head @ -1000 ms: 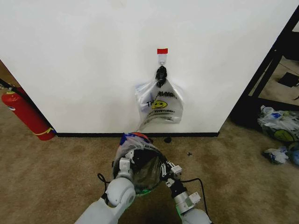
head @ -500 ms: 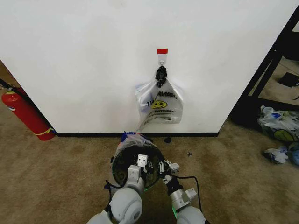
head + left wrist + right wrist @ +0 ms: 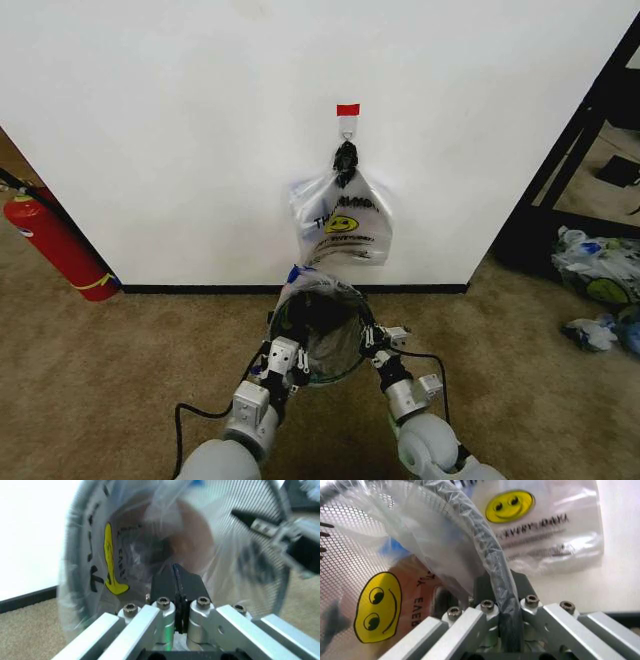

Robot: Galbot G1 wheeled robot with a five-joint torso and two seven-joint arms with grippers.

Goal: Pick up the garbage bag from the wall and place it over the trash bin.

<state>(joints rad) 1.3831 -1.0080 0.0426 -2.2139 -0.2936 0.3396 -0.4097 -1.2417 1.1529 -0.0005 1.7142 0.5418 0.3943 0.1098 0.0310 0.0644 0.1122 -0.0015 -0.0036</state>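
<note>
Bag (image 3: 322, 330) lines the bin (image 3: 300, 362) below the wall (image 3: 180, 140); left hand (image 3: 283, 362) pinches its film at the near rim, right hand (image 3: 382, 342) clamps rim and film opposite.

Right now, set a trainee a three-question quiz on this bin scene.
1. True or false: the garbage bag lines the trash bin.
2. What does the right hand grip?
A. the bin's rim with bag film over it
B. the fire extinguisher
C. the wall hook
3. Fill in: the left hand has its fingers ____.

Key: 1 true; 2 A; 3 shut.
</note>
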